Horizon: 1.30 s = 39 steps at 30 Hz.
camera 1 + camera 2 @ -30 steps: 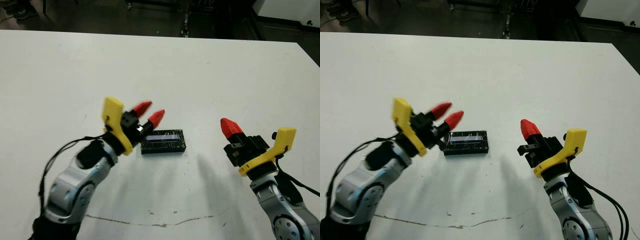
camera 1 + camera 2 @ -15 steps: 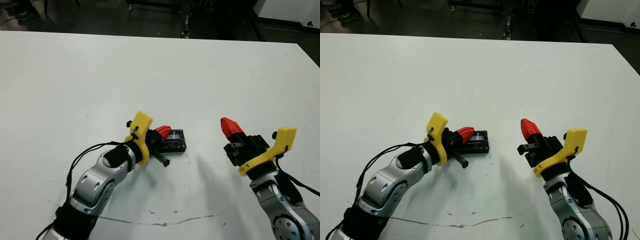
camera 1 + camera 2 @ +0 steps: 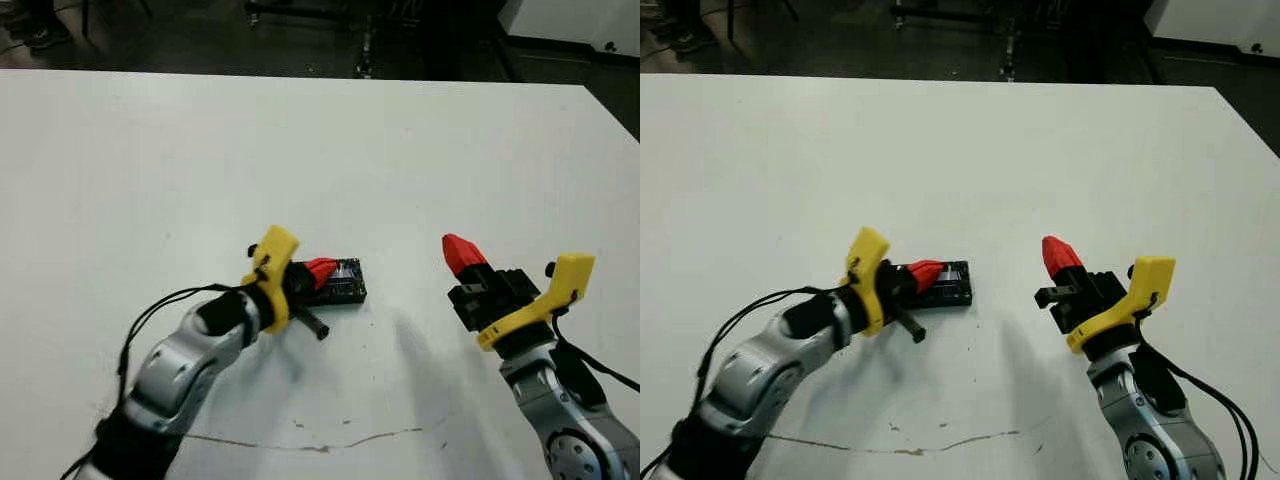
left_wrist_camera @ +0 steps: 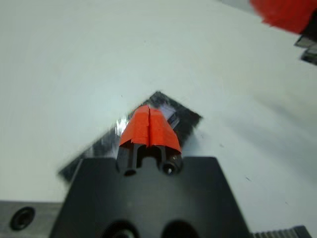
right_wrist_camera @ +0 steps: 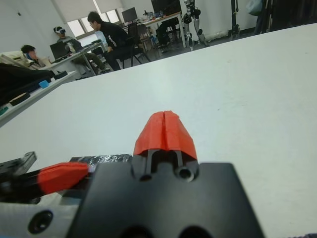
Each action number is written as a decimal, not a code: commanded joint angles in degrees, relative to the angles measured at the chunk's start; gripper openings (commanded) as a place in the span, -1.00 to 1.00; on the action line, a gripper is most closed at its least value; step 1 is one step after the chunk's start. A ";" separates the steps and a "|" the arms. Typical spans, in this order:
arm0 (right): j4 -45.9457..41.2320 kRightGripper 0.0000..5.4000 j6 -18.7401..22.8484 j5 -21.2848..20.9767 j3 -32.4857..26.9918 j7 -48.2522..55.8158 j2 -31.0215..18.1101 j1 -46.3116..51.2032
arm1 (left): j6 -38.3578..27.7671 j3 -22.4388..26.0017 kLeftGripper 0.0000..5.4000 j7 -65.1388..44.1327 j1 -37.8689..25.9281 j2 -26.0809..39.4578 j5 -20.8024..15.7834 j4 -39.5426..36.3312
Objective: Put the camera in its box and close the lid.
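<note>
we pressed our left end effector [image 3: 318, 272], its red fingers pinched together and gripping nothing, onto the glossy black lid [image 3: 341, 282] mid-desk [image 3: 400, 140], likely seating it, while our right end effector [image 3: 458, 255], likewise closed and empty, waited well apart.

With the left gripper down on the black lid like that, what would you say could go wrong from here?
1. The left gripper is shut, its tips over one end of the lid. An off-centre push could tip or slide the lid.
2. The lid covers the box, so these views cannot confirm that the camera is inside; closing could succeed with the camera missing.
3. The right gripper, shut, hangs apart from the lid, so nothing braces it.
</note>
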 commanded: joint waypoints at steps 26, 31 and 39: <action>2.15 -1.00 -2.98 -1.47 -1.52 -1.00 1.21 -1.26 | -40.18 25.28 -1.00 12.03 5.80 -10.17 -0.20 3.53; 1.63 -1.00 -9.62 -9.09 -0.98 -5.54 4.05 -1.98 | -44.97 23.88 -1.00 13.48 8.09 -12.67 2.24 7.30; 1.72 -1.00 -16.07 -18.01 0.82 -10.74 8.34 -2.44 | -46.69 22.45 -1.00 14.02 8.40 -13.11 3.38 9.62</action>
